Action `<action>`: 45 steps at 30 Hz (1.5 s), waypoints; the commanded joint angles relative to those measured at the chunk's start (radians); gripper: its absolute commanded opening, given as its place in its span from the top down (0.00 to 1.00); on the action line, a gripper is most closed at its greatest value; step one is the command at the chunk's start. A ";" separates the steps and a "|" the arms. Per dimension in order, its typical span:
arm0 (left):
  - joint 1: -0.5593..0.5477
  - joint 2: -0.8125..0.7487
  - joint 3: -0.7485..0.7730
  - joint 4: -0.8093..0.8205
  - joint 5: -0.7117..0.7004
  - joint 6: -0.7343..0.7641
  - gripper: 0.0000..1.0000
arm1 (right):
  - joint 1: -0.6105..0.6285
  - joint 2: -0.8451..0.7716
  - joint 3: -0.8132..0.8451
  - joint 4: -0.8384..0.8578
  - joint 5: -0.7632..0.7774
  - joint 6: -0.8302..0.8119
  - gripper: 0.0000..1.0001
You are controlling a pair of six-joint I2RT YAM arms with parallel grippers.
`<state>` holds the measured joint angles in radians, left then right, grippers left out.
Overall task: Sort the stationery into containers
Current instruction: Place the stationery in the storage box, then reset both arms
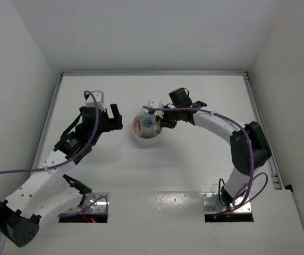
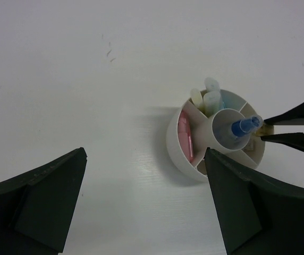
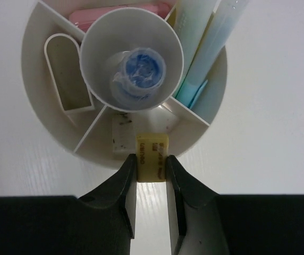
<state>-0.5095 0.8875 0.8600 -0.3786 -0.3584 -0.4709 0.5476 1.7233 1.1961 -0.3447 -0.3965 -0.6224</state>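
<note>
The round white tub (image 1: pixel 146 139) sits mid-table, also in the left wrist view (image 2: pixel 176 143) and the right wrist view (image 3: pixel 38 114). My right gripper (image 3: pixel 151 162) is shut on a yellow eraser (image 3: pixel 152 149), held over the tub's right compartment beside a white speckled eraser (image 3: pixel 121 135). A blue-capped marker (image 3: pixel 138 71) stands in the centre cup. A pink piece (image 3: pixel 120 11) and pale yellow (image 3: pixel 192 32) and light blue markers (image 3: pixel 216 42) lie in other compartments. My left gripper (image 1: pixel 109 117) is open and empty, left of the tub.
The white table is walled at the back and sides, with raised rails (image 1: pixel 53 111) along the left and right edges. The right arm (image 1: pixel 221 127) reaches across from the right to the tub.
</note>
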 commanded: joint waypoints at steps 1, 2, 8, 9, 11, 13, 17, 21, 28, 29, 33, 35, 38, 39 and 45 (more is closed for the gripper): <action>0.012 -0.018 -0.007 0.035 0.009 0.012 0.00 | 0.008 0.016 0.068 0.033 -0.042 0.084 0.96; 0.012 -0.018 -0.007 0.035 0.009 0.012 0.00 | 0.008 0.027 0.079 0.033 -0.042 0.084 0.96; 0.012 -0.018 -0.007 0.035 0.009 0.012 0.00 | 0.008 0.036 0.088 0.055 -0.062 0.124 0.93; 0.012 -0.018 -0.007 0.035 0.009 0.012 0.00 | 0.017 0.045 0.100 0.055 -0.074 0.124 0.93; 0.012 -0.018 -0.007 0.035 0.009 0.012 0.00 | 0.017 0.067 0.123 0.027 -0.085 0.135 0.93; 0.012 -0.018 -0.007 0.035 0.009 0.012 0.00 | 0.017 0.081 0.135 0.018 -0.094 0.135 0.91; 0.012 -0.018 -0.007 0.035 0.009 0.012 0.00 | 0.017 0.110 0.144 -0.019 -0.071 0.135 0.77; 0.012 -0.018 -0.007 0.035 0.009 0.012 0.00 | 0.017 0.099 0.135 -0.031 -0.062 0.135 0.44; 0.012 -0.009 -0.007 0.035 0.009 0.012 0.00 | 0.008 -0.019 0.126 -0.013 -0.071 0.145 0.31; 0.012 -0.009 -0.007 0.035 0.009 0.012 0.00 | 0.008 -0.045 0.126 -0.013 -0.071 0.157 0.31; 0.012 0.013 -0.007 0.035 0.009 0.012 0.00 | -0.002 -0.181 0.085 0.036 0.032 0.199 0.30; 0.012 0.024 -0.007 0.046 0.009 0.003 0.00 | -0.002 -0.237 0.057 0.073 0.156 0.284 0.26; 0.022 0.053 0.005 0.055 0.030 -0.008 0.00 | -0.002 -0.342 -0.027 0.143 0.287 0.363 0.17; 0.022 0.063 0.020 0.055 0.044 -0.017 0.00 | -0.002 -0.369 -0.088 0.185 0.383 0.397 0.13; 0.031 0.163 0.126 0.066 0.075 -0.028 0.00 | -0.002 -0.528 -0.292 0.282 0.614 0.451 0.00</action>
<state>-0.4908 1.0264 0.9054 -0.3595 -0.3157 -0.4835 0.5510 1.2320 0.9710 -0.1314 0.0349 -0.2386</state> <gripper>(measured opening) 0.995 0.996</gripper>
